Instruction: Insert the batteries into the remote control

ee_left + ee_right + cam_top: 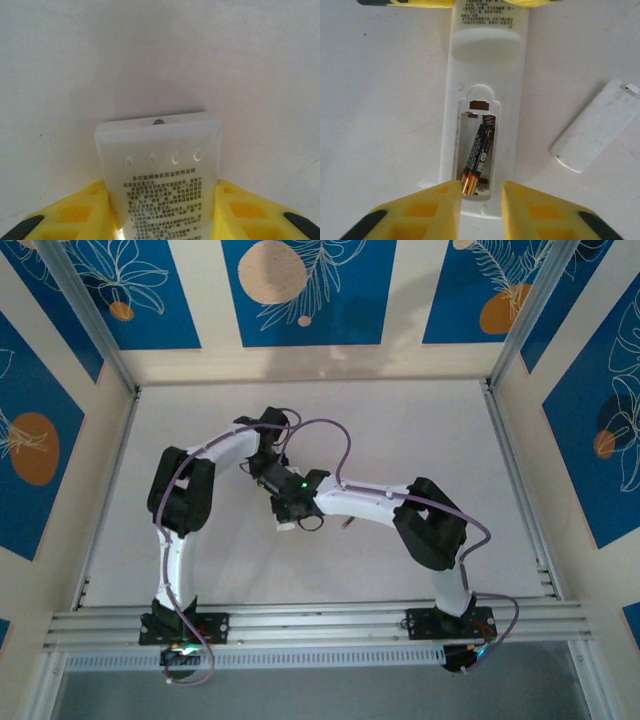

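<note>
The remote control (485,75) lies back-up on the white table, with its battery compartment (476,150) uncovered. One dark battery (481,152) with a gold end lies slanted in the compartment, its far end near the spring. My right gripper (481,195) stands open over the remote's near end. Its left finger (440,205) is just beside the battery's gold end. My left gripper (160,205) is shut on the remote's other end (160,150), with the printed label between its yellow fingers (75,210).
The white battery cover (595,132) lies loose on the table to the right of the remote. In the top view both arms meet over the table's middle (290,495), with aluminium rails along the table's sides (515,480).
</note>
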Robot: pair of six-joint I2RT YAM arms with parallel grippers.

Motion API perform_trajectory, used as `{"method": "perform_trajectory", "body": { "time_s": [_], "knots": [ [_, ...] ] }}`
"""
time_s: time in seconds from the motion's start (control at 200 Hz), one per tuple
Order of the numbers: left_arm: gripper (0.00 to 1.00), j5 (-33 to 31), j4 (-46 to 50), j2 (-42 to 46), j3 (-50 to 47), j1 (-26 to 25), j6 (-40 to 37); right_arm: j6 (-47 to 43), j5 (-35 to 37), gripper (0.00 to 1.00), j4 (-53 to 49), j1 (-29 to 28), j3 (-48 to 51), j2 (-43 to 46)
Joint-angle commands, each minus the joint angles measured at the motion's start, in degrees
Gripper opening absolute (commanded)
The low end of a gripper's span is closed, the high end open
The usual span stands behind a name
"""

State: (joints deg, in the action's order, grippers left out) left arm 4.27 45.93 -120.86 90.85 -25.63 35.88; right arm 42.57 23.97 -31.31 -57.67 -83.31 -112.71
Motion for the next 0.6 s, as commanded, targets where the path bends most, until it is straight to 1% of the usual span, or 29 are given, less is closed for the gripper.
{"method": "perform_trajectory", "body": {
  "time_s": [0.0,0.26,0.35,0.595],
  "knots": [
    [0.31,4.95,-0.44,-3.16,0.47,-0.83,-0.17,0.66,-0.93,0.30,-1.11,-0.58,-1.38,0.14],
    [0.31,5.04,-0.36,-3.24,0.54,-0.82,-0.28,0.49,-1.02,0.28,-1.30,-0.86,-2.04,-2.18],
    [0.32,5.22,-0.34,-3.29,0.56,-0.79,-0.15,0.32,-1.53,0.25,-1.28,-0.95,-2.45,-2.83],
    [0.32,5.31,-0.32,-3.41,0.56,-0.76,-0.19,0.50,-1.25,0.24,-1.36,-1.20,-2.91,-4.44]
  ]
}}
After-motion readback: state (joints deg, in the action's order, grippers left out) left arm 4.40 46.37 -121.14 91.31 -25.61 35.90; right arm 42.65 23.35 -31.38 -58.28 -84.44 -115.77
